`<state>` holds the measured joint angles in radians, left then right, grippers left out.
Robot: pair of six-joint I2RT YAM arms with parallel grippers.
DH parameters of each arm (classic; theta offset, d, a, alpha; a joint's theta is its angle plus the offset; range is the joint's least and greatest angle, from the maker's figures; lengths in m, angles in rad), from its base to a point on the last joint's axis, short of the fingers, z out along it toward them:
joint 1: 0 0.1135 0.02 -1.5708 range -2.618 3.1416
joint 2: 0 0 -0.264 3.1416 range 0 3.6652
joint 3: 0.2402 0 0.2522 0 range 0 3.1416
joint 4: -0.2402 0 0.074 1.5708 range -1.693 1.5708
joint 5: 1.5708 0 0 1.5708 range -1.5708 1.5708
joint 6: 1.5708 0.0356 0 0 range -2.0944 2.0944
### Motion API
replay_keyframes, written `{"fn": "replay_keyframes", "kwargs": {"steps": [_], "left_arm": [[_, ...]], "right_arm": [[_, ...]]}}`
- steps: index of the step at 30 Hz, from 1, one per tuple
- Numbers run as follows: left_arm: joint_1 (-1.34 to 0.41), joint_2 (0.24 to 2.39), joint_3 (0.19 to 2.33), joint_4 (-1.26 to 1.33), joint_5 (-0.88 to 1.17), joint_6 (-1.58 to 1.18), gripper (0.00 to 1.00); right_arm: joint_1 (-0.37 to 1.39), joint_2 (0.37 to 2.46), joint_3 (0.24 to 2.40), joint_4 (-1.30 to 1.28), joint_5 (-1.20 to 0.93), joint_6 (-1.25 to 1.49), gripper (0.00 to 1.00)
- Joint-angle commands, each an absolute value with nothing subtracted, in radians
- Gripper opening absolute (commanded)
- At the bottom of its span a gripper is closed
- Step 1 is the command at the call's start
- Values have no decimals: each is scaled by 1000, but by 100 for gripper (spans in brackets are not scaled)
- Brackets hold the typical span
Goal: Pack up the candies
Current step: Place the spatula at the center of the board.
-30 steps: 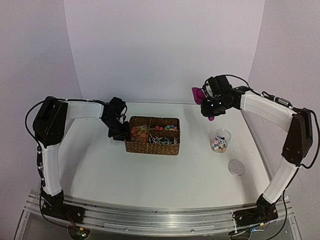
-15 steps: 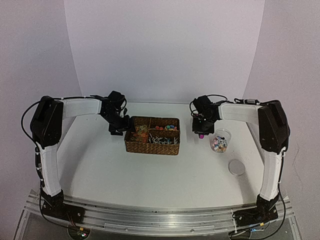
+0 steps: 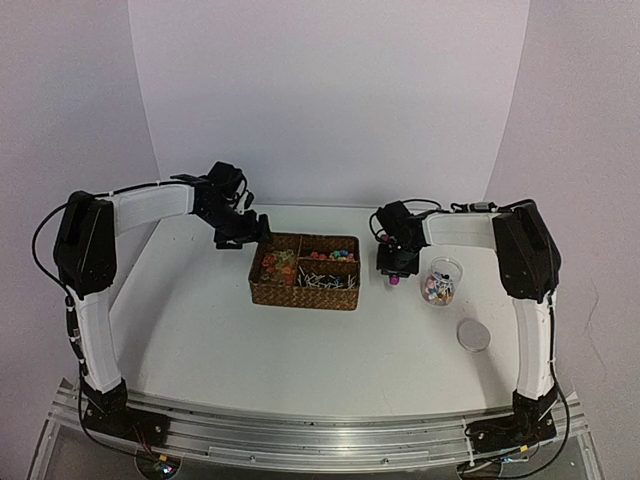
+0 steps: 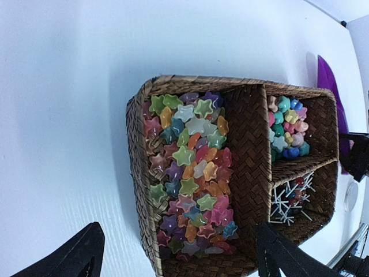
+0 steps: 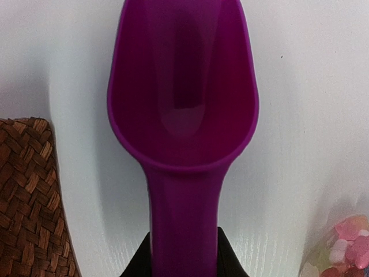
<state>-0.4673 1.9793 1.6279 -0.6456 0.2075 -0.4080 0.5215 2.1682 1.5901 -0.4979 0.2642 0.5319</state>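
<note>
Candies fill a wicker basket (image 3: 300, 296): star-shaped ones (image 4: 190, 173) in the left compartment, rounder ones (image 4: 286, 127) at the back right. More candies (image 3: 438, 287) sit in a clear cup (image 3: 441, 266), whose edge shows in the right wrist view (image 5: 346, 248). My left gripper (image 3: 245, 236) hovers open over the basket's left end with nothing between its fingers (image 4: 75, 257). My right gripper (image 3: 396, 262) is shut on the handle of an empty magenta scoop (image 5: 181, 86), held low over the table between basket and cup.
White sticks (image 4: 291, 199) lie in the basket's front-right compartment. A round grey lid (image 3: 473, 334) lies on the table in front of the cup. White walls curve round the back and sides.
My left gripper has opened and drawn up and back from the basket's left edge. My right arm has swung down, bringing the scoop from high at the back to table level beside the cup.
</note>
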Motion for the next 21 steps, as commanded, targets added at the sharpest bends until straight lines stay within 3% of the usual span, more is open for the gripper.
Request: {"fn": "replay_keyframes", "kwargs": {"steps": [1, 4, 11, 18, 21], "left_arm": [[-450, 1901, 1677, -641, 210, -336, 90], [-450, 1890, 1666, -635, 217, -325, 91], [-448, 1884, 1671, -636, 223, -312, 91], [-448, 1844, 1679, -614, 245, -237, 91], [-448, 1801, 1651, -591, 272, -182, 91]], "right_arm": [[529, 2200, 1606, -516, 266, 541, 34], [529, 2188, 1609, -518, 271, 530, 48], [531, 2131, 1699, -544, 223, 484, 54], [516, 1915, 1787, -583, 259, 460, 65], [474, 1822, 1759, -662, 318, 481, 94]]}}
